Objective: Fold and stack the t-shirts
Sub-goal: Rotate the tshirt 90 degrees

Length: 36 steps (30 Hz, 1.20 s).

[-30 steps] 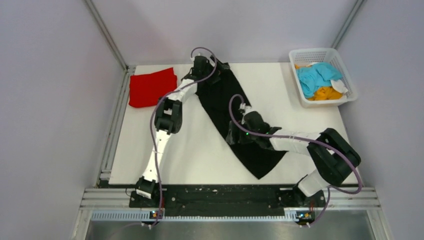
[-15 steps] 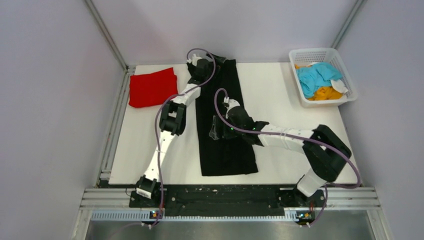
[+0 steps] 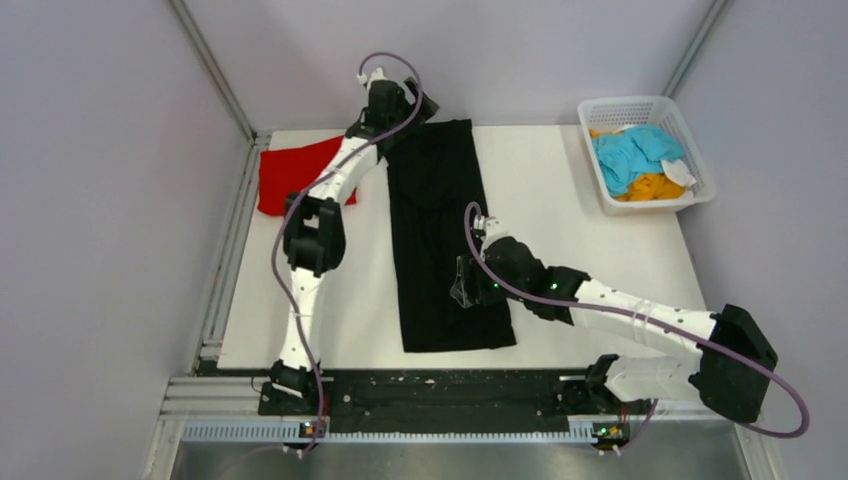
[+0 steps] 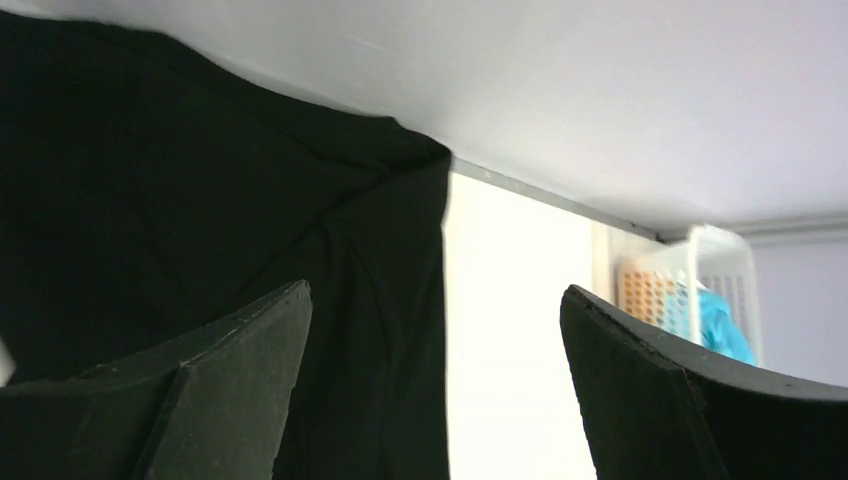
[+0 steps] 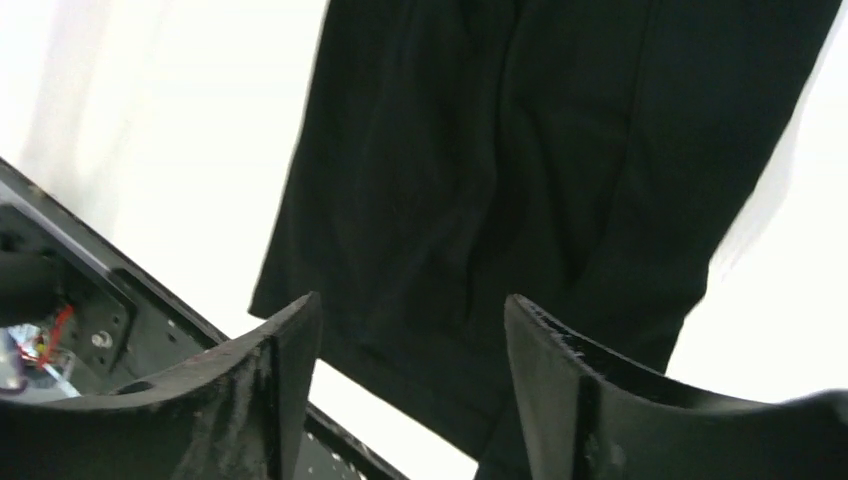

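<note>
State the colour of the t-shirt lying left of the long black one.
Bright red t-shirt; the top external view shows it best.

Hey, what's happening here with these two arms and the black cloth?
Two robot arms are folding t-shirts. A black t-shirt lies as a long narrow strip down the table. The left claw hovers open over its far end, the right claw open above its near end; neither grips it. A red t-shirt lies folded at the far left; a light blue shirt and an orange shirt sit in the white basket.
</note>
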Available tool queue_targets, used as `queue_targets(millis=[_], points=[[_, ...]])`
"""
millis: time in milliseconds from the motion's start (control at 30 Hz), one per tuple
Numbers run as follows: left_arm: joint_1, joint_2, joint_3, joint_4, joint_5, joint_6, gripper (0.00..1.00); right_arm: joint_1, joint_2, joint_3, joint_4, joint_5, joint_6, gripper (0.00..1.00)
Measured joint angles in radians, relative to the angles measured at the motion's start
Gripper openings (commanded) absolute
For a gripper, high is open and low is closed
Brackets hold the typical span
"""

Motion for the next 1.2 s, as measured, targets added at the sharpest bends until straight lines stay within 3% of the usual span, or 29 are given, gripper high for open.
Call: queue_targets(millis=[133, 300, 400, 500, 667, 833, 1033, 1200], points=[[-0.003, -0.342, -0.256, -0.093, 0.016, 0.080, 0.99, 0.046, 0.022, -0.002, -0.089, 0.026, 0.006, 0.50], [-0.043, -0.851, -0.858, -0.003, 0.045, 0.110, 0.99, 0.079, 0.118, -0.002, -0.146, 0.051, -0.002, 0.44], [-0.107, -1.014, -1.136, 0.060, 0.056, 0.099, 0.99, 0.090, 0.175, -0.002, -0.176, 0.079, -0.003, 0.42], [-0.199, -1.072, -1.342, 0.051, 0.047, 0.091, 0.99, 0.096, 0.213, -0.002, -0.211, 0.104, -0.003, 0.41], [-0.286, -1.140, -1.494, 0.007, 0.030, 0.068, 0.99, 0.098, 0.219, -0.003, -0.242, 0.122, -0.001, 0.34], [-0.302, -1.238, -1.609, 0.020, 0.029, 0.031, 0.99, 0.102, 0.218, -0.024, -0.272, 0.129, 0.000, 0.29], [-0.311, -1.337, -1.713, 0.005, 0.004, 0.010, 0.99, 0.103, 0.218, -0.032, -0.293, 0.132, 0.006, 0.08], [-0.311, -1.422, -1.739, -0.011, -0.036, 0.009, 0.99, 0.103, 0.209, -0.032, -0.298, 0.132, 0.009, 0.07]])
